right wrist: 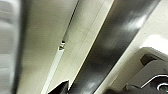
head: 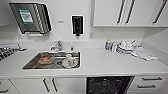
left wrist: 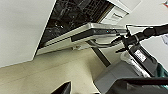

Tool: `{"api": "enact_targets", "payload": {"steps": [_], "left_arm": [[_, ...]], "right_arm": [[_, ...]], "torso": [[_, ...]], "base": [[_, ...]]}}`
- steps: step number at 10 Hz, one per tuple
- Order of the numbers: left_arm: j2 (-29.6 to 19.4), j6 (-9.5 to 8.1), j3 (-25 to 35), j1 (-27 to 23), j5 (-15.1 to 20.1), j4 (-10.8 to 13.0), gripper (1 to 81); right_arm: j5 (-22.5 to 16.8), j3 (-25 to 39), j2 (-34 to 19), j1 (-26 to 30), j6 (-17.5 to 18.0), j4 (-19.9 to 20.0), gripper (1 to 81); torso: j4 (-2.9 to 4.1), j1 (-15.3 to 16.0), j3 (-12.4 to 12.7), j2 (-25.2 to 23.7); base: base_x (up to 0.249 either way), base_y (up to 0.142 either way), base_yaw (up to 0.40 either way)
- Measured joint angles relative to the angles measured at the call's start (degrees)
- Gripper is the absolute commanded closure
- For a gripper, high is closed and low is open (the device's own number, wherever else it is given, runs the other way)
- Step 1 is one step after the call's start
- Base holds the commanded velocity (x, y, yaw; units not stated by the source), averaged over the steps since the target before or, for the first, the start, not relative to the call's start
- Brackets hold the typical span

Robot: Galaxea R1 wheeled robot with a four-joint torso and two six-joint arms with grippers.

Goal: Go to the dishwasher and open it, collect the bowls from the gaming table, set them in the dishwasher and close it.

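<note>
1. One long white desk point(head: 105, 62) runs the width of the head view, with a steel sink point(head: 32, 65) let into it that holds an orange dish point(head: 45, 59) and a white cup point(head: 69, 60), probably left there for washing.
2. Under the desk's front edge the dishwasher point(head: 108, 85) shows as a dark racked opening between white cabinet fronts, so opening it seems done.
3. From the left wrist view its door point(left wrist: 82, 35) hangs partly lowered, tilted out from the racks point(left wrist: 72, 12); that leaves the racks reachable for loading bowls.
4. Stacked plates point(head: 125, 47) and a folded cloth point(head: 145, 53) sit toward the desk's far right, beside small bottles point(head: 108, 45).
5. A dark tip of the left tool point(left wrist: 63, 88) pokes into its wrist picture, well short of the door and lower than it; whether its fingers are apart or together I cannot tell. The right tool's state is equally unclear in the blur.
</note>
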Motion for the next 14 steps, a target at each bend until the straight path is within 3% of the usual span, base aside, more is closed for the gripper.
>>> {"api": "enact_targets", "payload": {"steps": [2, 4, 7, 12, 14], "left_arm": [[0.1, 0.02, -0.1, 0.2, 0.7, 0.0, 1.0], [0.5, 0.05, -0.2, 0.0, 0.9, 0.0, 1.0], [1.9, 0.05, -0.5, 0.2, 1.8, 0.0, 1.0], [3.5, 0.02, -3.8, 0.7, 3.1, 0.0, 1.0], [5.1, 0.0, -8.5, 2.2, 3.1, 0.0, 1.0]], "right_arm": [[5.9, 0.4, 0.8, -1.8, 0.0, 0.2, 1.0], [8.2, 0.0, 2.3, -3.3, 0.0, 0.4, 1.0], [3.5, -1.5, 3.1, -8.7, -0.5, -0.7, 1.0], [6.0, -7.4, 6.7, -9.6, -1.6, -1.2, 1.0], [5.7, -11.1, 7.8, -11.5, -2.8, -5.0, 1.0]], "torso": [[0.0, 0.0, 0.0, 0.0], [0.0, 0.0, 0.0, 0.0], [0.0, 0.0, 0.0, 0.0], [0.0, 0.0, 0.0, -0.1], [0.0, 0.0, 0.0, -0.1]], "base": [[-0.077, 0.0, 0.0], [-0.077, 0.0, 0.0], [-0.077, 0.0, 0.0], [-0.013, 0.0, 0.0], [0.0, 0.0, 0.0]]}}
